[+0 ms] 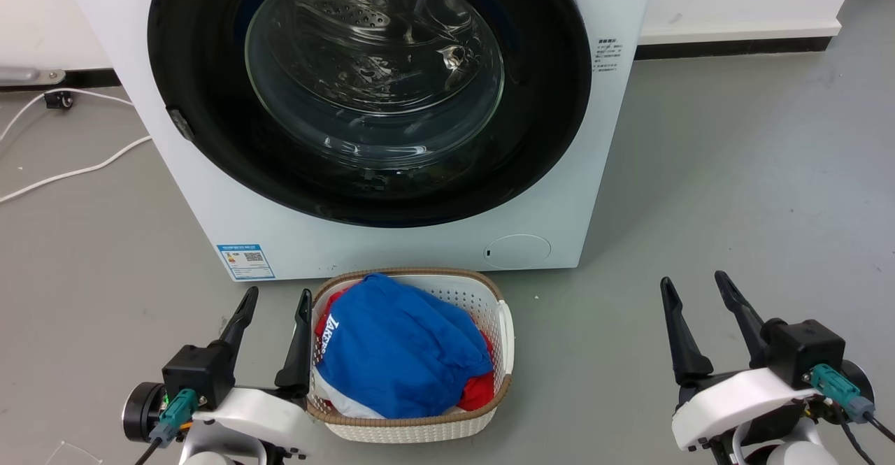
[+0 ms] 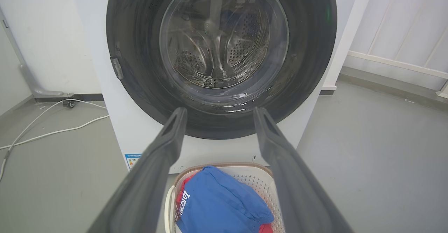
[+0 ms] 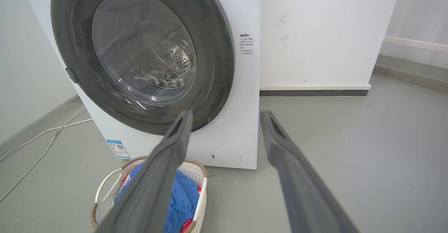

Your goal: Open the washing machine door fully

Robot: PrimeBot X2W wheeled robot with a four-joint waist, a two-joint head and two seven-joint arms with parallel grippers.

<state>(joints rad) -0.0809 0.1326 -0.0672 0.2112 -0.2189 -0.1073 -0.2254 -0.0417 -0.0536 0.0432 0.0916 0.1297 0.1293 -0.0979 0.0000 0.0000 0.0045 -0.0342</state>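
Grey floor (image 1: 734, 192) before me, white walls (image 3: 315, 33) with dark skirting (image 1: 734, 47), a white cable (image 1: 77, 170) lying left, perhaps railings (image 2: 395, 63) beyond.

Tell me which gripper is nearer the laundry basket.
The left gripper: it sits right beside the rim of the laundry basket, while the right gripper stands well off across grey floor.

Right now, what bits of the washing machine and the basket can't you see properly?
- Head view: the top of the washing machine door is cut off by the upper edge.
- Head view: the print on the blue label is too small to read.
- Head view: the blue garment hides what lies beneath it in the basket.
- Right wrist view: the right gripper covers part of the basket.
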